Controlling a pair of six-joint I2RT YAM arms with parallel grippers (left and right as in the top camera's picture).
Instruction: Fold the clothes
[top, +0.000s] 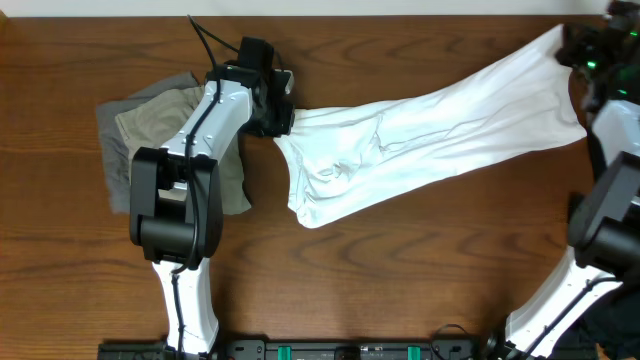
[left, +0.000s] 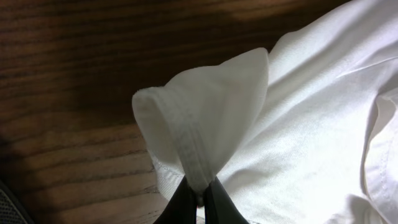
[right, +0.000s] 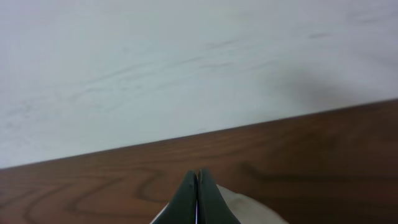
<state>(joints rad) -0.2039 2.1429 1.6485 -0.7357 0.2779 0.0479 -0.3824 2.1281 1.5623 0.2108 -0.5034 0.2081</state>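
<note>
setting: robot test bench, lab-like room.
evidence: two white-and-black robot arms, left arm (top: 190, 190) and right arm (top: 600, 230), standing at the near edge of a dark wood-grain table (top: 420, 280); black mounting rail (top: 330, 350) with green fittings along that edge; plain pale surface (right: 186, 62) beyond the table's edge; white shirt (top: 430, 130) and grey and khaki pile (top: 130, 125) on the tabletop.

White T-shirt (top: 420, 140), drawn out into a long diagonal band across the table (top: 400, 290), running from left of centre up to the far right corner; creased and bunched at its lower left end. One stitched hem corner (left: 193, 124) stands raised, curled into a cone. Khaki garment (top: 160, 125) lies crumpled on a grey piece (top: 112, 150) near the left edge, just beside the shirt.
</note>
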